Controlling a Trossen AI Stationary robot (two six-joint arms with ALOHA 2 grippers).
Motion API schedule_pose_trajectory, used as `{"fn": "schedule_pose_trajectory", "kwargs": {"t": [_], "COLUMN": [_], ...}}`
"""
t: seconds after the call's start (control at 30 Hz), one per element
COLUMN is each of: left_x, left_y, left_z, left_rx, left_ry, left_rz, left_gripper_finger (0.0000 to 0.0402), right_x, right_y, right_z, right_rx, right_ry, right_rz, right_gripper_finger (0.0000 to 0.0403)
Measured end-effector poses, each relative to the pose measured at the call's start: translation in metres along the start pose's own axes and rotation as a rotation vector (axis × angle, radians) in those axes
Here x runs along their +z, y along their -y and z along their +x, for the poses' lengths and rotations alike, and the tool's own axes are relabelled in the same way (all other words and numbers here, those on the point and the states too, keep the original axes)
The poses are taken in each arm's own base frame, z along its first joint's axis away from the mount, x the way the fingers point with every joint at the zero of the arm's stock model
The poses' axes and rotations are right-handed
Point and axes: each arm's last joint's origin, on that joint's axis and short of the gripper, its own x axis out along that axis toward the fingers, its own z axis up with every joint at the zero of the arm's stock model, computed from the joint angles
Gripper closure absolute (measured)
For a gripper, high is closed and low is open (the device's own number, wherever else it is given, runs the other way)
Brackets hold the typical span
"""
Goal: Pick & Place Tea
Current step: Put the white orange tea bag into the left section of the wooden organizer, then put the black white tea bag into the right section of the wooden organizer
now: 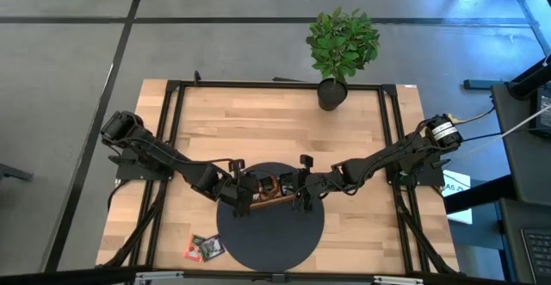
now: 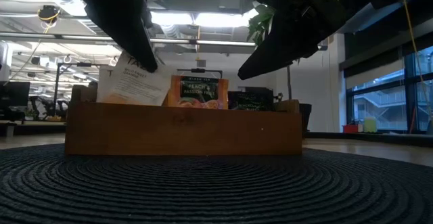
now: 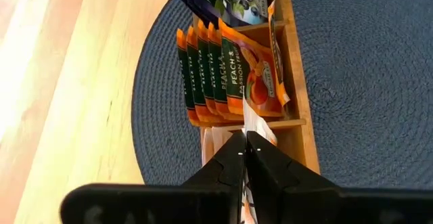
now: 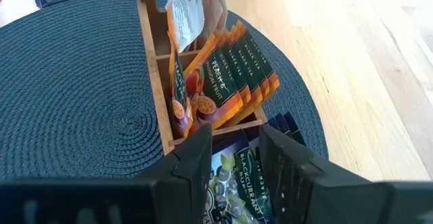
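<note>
White tea sachet (image 2: pixel 135 82) pinched in left end effector (image 3: pixel 245 158) over wooden tray's (image 2: pixel 183 129) end compartment, lower edge hidden behind wall. Orange sachets (image 4: pixel 223 82) in middle slot. Right end effector (image 4: pixel 233 153) spread, empty, above dark sachets (image 4: pixel 240 180); labels partly cut off.

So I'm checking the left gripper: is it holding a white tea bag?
Yes, the left gripper is shut on a white tea bag above the wooden tray.

Potted plant (image 1: pixel 342 51) at upper centre, on wooden table (image 1: pixel 258 121). Round dark woven mat (image 1: pixel 269 233) at lower centre. Wooden compartment tray (image 1: pixel 269 201) sits on the mat.
</note>
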Motion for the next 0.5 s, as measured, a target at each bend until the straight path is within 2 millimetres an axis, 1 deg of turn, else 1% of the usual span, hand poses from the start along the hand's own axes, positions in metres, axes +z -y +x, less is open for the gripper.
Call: {"fn": "schedule_pose_trajectory", "kwargs": {"t": [0.13,0.2,0.5], "left_x": [0.0002,0.0006,0.0021], "left_y": [-0.0004,-0.0010,-0.0023], "left_z": [0.0000,-0.0001,-0.0098], "left_rx": [0.012,0.033,0.076], "left_ry": [0.007,0.019,0.076], "left_rz": [-0.016,-0.023,-0.011], "left_gripper_finger": [0.0387,0.0380,0.0296], "right_x": [-0.0001,0.0000,0.0000], "right_y": [0.0000,-0.0001,0.0000], "right_z": [0.0000,0.0000,0.0000], "right_rx": [0.000,0.001,0.000], "right_ry": [0.000,0.000,0.000], "right_rz": [0.000,0.000,0.000], "right_gripper_finger": [0.0276,0.0276,0.0276]}}
